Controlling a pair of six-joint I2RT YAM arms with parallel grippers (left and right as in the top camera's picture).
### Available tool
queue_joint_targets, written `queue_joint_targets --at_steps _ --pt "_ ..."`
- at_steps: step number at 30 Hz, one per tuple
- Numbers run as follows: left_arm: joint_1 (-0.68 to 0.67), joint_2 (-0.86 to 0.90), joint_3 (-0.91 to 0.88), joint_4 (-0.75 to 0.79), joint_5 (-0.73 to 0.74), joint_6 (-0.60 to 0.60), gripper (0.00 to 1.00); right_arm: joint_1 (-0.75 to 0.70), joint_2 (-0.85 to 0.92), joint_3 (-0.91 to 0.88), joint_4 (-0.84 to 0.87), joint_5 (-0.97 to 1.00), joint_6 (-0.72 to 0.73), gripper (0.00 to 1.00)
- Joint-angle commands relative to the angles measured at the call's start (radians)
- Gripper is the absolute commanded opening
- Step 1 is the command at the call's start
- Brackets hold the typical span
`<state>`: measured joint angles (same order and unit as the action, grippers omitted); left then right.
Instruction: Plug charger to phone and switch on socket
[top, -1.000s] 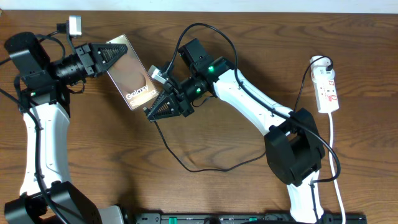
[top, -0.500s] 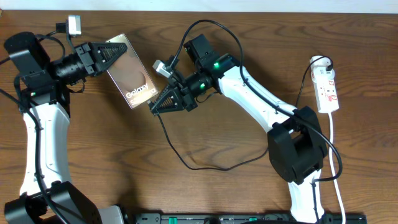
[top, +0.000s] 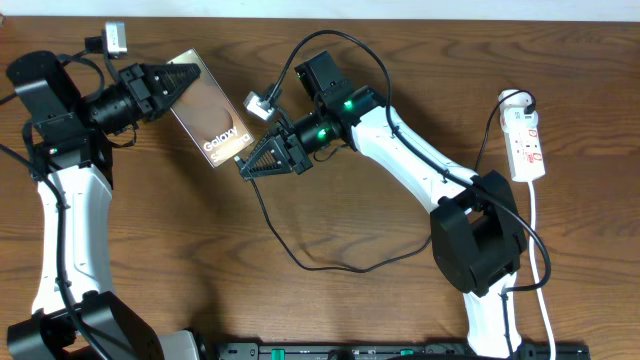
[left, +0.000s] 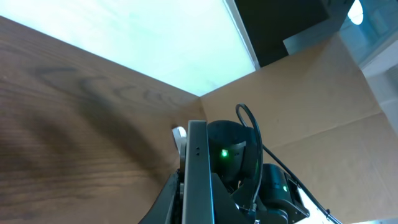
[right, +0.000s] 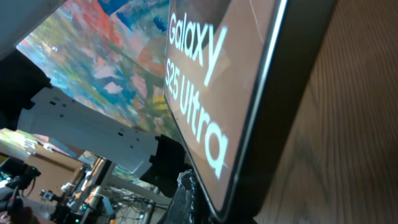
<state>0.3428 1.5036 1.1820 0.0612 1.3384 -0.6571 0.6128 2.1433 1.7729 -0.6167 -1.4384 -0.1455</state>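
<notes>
**Phone held up, charger at its edge**

Above the wooden table (top: 180, 270), tilted off the surface: the phone (top: 212, 118), clamped at its upper end by the left gripper (top: 192, 80). At far right, flat on the wood, well apart: the socket (top: 526, 145). Right gripper (top: 245, 167) closed on the charger (top: 300, 264), right at the phone's lower edge; slack cable looped toward the near side.

Overhead looks straight down on table (top: 200, 250); both wrist views close on phone (right: 211, 81).
</notes>
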Motion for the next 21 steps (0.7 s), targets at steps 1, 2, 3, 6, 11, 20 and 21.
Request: queue_joint_targets --at_steps 1,2,3,6,11,20,21 --pt "0.0 -0.007 0.004 0.025 -0.001 -0.029 0.07 0.002 -0.015 0.015 0.0 -0.001 0.018 0.01" --pt "0.002 -0.007 0.004 0.031 -0.001 -0.029 0.07 0.002 -0.015 0.015 0.0 -0.001 0.018 0.01" --pt "0.004 -0.007 0.004 0.035 -0.001 -0.029 0.07 0.002 -0.015 0.015 0.0 -0.001 0.018 0.01" --pt "0.017 -0.007 0.005 0.035 0.004 -0.029 0.08 0.002 -0.015 0.015 0.0 -0.001 0.018 0.01" --pt "0.017 -0.007 0.004 0.035 0.006 -0.021 0.07 0.002 -0.015 0.015 0.001 -0.005 0.018 0.01" --pt "0.017 -0.007 0.004 0.034 0.068 0.034 0.07 0.002 -0.015 0.015 0.01 -0.02 0.018 0.01" --pt "0.017 -0.007 0.004 0.034 0.068 0.033 0.07 0.002 -0.015 0.015 0.013 -0.024 0.018 0.01"
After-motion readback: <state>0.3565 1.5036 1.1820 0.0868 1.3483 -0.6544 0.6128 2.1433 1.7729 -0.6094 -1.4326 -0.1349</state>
